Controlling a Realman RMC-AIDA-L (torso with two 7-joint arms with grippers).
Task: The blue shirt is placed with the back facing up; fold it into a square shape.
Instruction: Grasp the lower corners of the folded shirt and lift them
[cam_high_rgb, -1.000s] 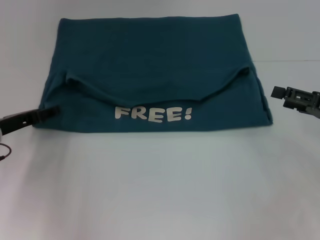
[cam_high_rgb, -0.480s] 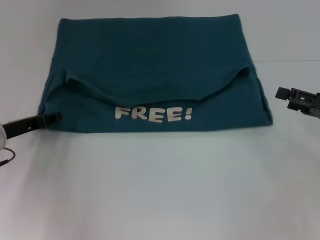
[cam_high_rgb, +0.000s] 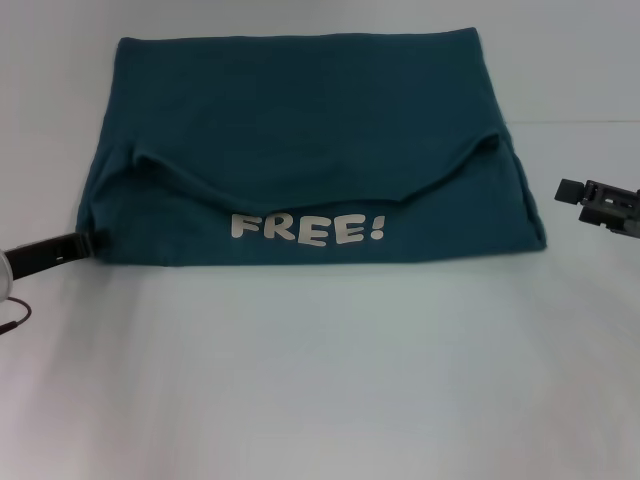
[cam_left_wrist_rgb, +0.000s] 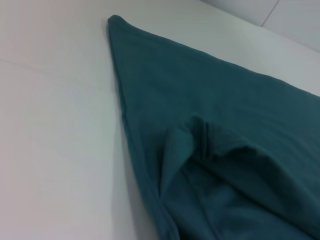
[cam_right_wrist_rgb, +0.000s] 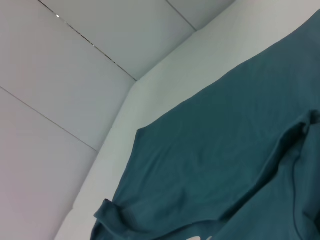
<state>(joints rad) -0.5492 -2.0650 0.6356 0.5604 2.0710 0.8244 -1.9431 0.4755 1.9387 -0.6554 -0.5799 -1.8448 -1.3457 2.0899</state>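
- One garment fills the middle of the head view: the blue shirt (cam_high_rgb: 300, 150), already folded once, its near band turned over so the white lettering (cam_high_rgb: 306, 229) faces up, which suggests further folds are needed for a square.
- At about eight o'clock of the shirt, the left gripper (cam_high_rgb: 85, 243) lies low at the cloth's near corner, probably to pick up that edge; I cannot tell how its jaws stand.
- At three o'clock, the right gripper (cam_high_rgb: 572, 190) hangs just off the shirt's side, apart from it; its jaws cannot be told either.
- Beneath lies a plain white table (cam_high_rgb: 320, 380); pale panelled walls (cam_right_wrist_rgb: 75, 75) rise beyond.
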